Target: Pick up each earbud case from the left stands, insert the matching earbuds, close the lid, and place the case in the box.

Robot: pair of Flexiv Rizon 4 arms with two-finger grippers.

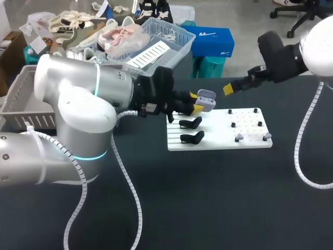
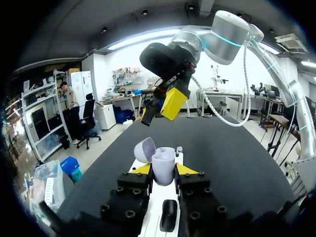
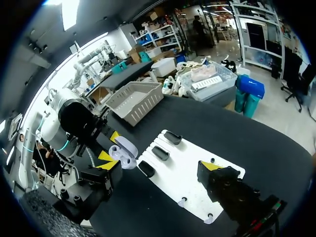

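My left gripper [image 2: 163, 169] is clamped on the pale lavender plastic earbud case [image 2: 163, 159], lid open, above the flat white stand board's [image 1: 218, 136] left end. My right gripper [image 1: 228, 89] hovers over the board's far edge; it is wide open.

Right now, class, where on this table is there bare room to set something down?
Bare: table in front of the board, between the left arm and the right arm's cable. Crowded: the board's left end, where the left hand holds the case by the stands.
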